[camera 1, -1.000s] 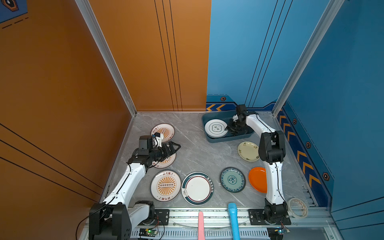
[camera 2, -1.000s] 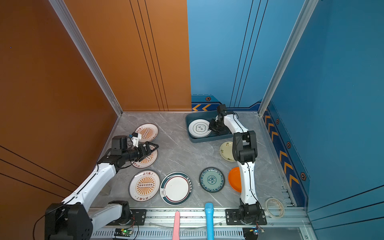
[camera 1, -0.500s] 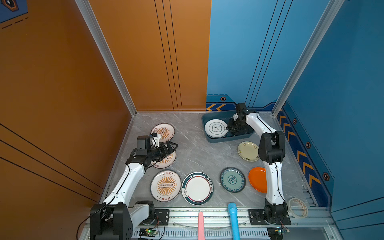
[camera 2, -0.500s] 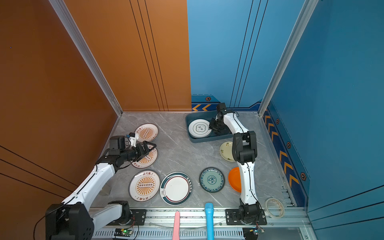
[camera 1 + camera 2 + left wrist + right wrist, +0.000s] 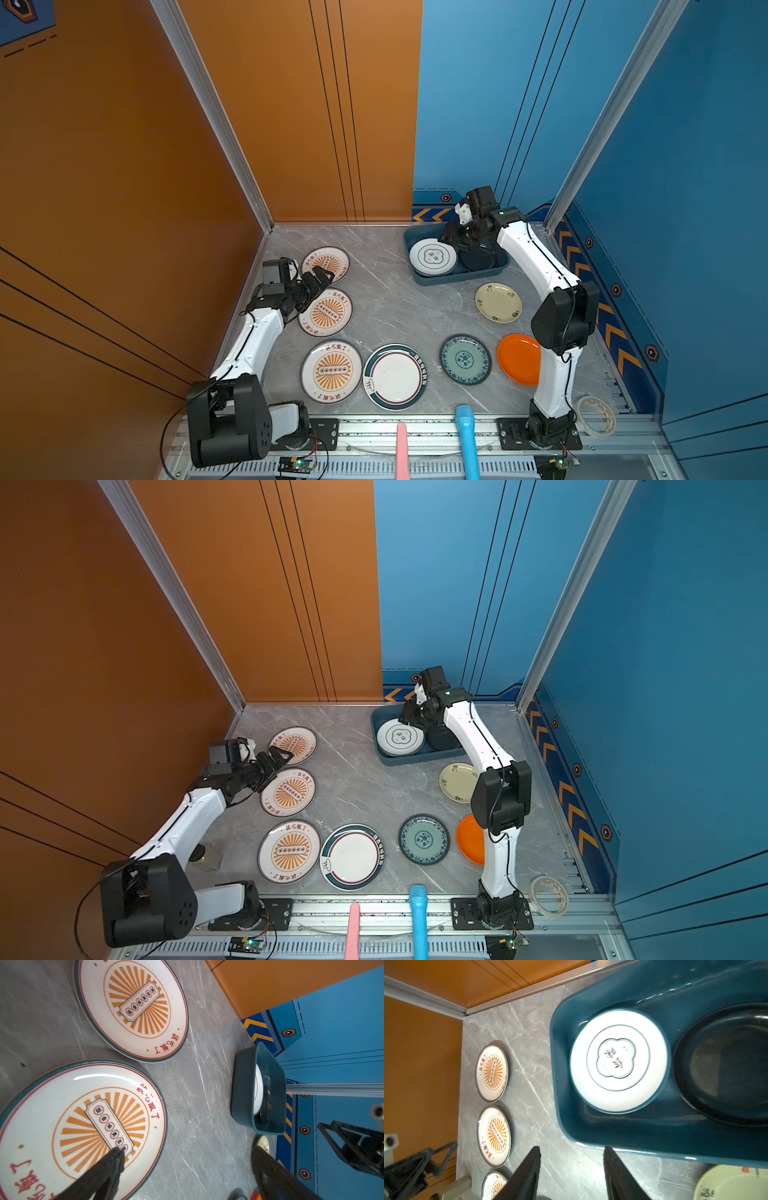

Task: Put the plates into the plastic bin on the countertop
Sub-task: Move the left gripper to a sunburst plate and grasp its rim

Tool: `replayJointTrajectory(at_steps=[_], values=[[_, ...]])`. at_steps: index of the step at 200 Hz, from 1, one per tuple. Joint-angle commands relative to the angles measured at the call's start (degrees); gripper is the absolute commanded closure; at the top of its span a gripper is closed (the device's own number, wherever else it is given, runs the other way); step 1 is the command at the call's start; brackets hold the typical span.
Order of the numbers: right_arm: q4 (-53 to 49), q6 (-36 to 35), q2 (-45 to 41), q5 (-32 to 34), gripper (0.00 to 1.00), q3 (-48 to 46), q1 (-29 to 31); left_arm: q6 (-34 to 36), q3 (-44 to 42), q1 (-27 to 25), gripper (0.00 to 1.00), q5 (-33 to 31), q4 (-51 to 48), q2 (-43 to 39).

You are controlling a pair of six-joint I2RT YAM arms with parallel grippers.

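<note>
Bright even light, soft shadows, slight blur

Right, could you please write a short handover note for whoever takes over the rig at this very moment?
Grippers: the left gripper is open and empty, above the far sunburst plate and middle sunburst plate. The right gripper is open and empty, over the plastic bin.
Done: the white emblem plate and black plate lie in the bin; whether another sits under the white one is unclear.
Left: seven on the countertop, namely those two, the near sunburst plate, teal-rimmed plate, blue patterned plate, orange plate and cream floral plate.
</note>
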Motion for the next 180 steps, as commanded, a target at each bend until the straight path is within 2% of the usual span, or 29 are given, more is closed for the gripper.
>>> replayJointTrajectory(at_steps=[1, 15, 66, 110, 162, 165, 180], values=[[2.75, -0.99, -2.79, -2.04, 0.48, -4.51, 1.56, -0.63, 2.58, 1.62, 0.02, -3.81, 4.86, 2.44], [3.76, -0.99, -3.79, -2.57, 0.48, -6.32, 2.41, 0.24, 3.72, 2.65, 0.02, -4.70, 5.55, 4.80], [6.02, -1.24, -5.62, -3.57, 0.48, -12.40, 3.05, 1.88, 7.63, 7.32, 0.00, -1.14, 8.96, 14.83], [7.39, -1.39, -5.68, -4.50, 0.48, -15.12, 2.70, 1.23, 8.89, 9.42, 0.10, -0.57, 10.69, 20.34], [8.68, -0.80, -5.47, -5.79, 0.48, -16.40, 2.62, 0.12, 10.24, 9.79, 0.13, -0.10, 13.47, 25.33], [8.68, -0.81, -5.48, -5.79, 0.48, -16.43, 2.61, -0.09, 10.25, 9.79, 0.17, -0.11, 13.74, 25.51], [8.90, -0.82, -5.60, -6.05, 0.48, -17.03, 2.61, -0.72, 10.45, 9.69, 0.19, -0.21, 15.00, 26.64]])
